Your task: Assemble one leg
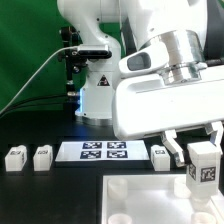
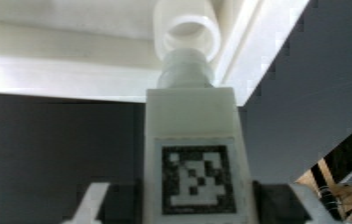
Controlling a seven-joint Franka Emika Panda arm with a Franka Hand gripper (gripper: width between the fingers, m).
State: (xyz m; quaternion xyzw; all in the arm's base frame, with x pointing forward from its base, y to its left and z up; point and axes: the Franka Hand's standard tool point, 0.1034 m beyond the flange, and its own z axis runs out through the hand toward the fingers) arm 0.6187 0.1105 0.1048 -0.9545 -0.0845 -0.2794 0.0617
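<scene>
My gripper [image 1: 203, 162] is shut on a leg [image 1: 204, 170], a small white post with a black-and-white tag on its face. I hold it upright above the large white square panel [image 1: 150, 205] near the exterior view's right edge. In the wrist view the leg [image 2: 196, 140] fills the middle, clamped between my two fingers [image 2: 267, 205], with its round end over the white panel [image 2: 66, 60]. Three more legs lie on the black table: two at the left [image 1: 15, 158] [image 1: 42, 157] and one right of the marker board [image 1: 160, 156].
The marker board [image 1: 100, 152] lies on the black table behind the panel. The arm's white base [image 1: 100, 95] stands at the back, with a black cable beside it and a green backdrop on the left.
</scene>
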